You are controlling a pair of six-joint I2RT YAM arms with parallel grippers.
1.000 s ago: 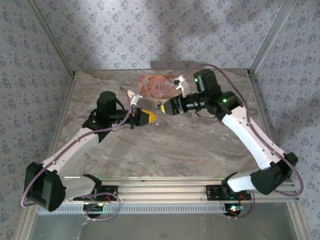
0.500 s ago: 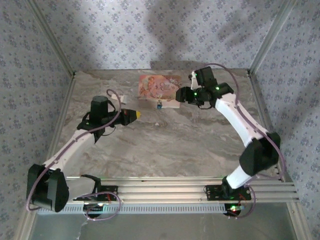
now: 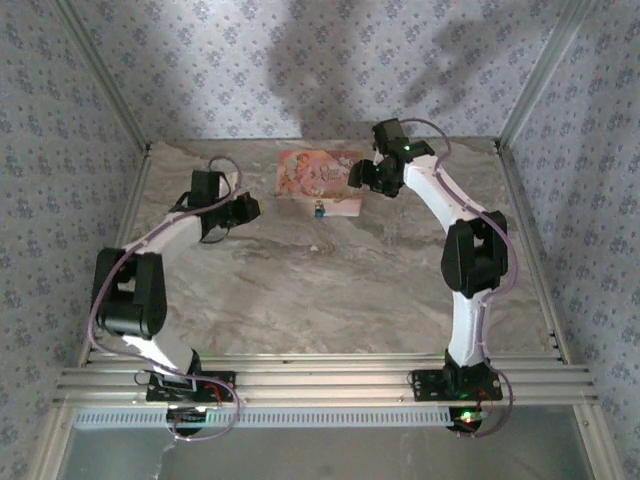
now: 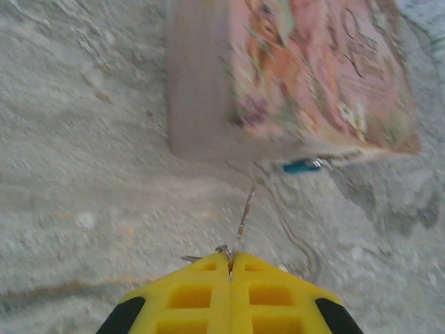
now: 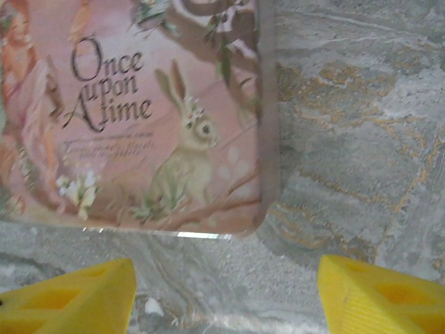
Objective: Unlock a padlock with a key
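OK, starting on the L: my L arm (image 3: pixel 150 245) is folded back, its wrist over the L half of the table (image 3: pixel 330 290) and aimed toward the middle. On the L wrist cam the L fingers (image 4: pixel 195 296) are pressed tight together, yellow tips meeting. They're pinching the key (image 4: pixel 243 209), a thin metal sliver seen edge-on that pokes fwd out of the seam, w/ a bit of wire ring at its base. It points roughly at the near edge of the pink box (image 3: pixel 318 172). Its tip is clear of the marble.

The box lies flat at the far middle of the table. Its lid reads "Once upon A time", w/ a rabbit printed on it.

The padlock (image 3: pixel 318 211) is a tiny blue body w/ a glint of metal. It's at the box's near edge, about mid-length from overhead, but I can't tell if it touches. It's well apart from both sets of fingers.

On the R, the R fingers (image 5: pixel 69 299) are spread wide w/ nothing between them. They hang just short of the box's R near corner, w/ bare marble below. Overhead, that wrist sits at the box's R end.
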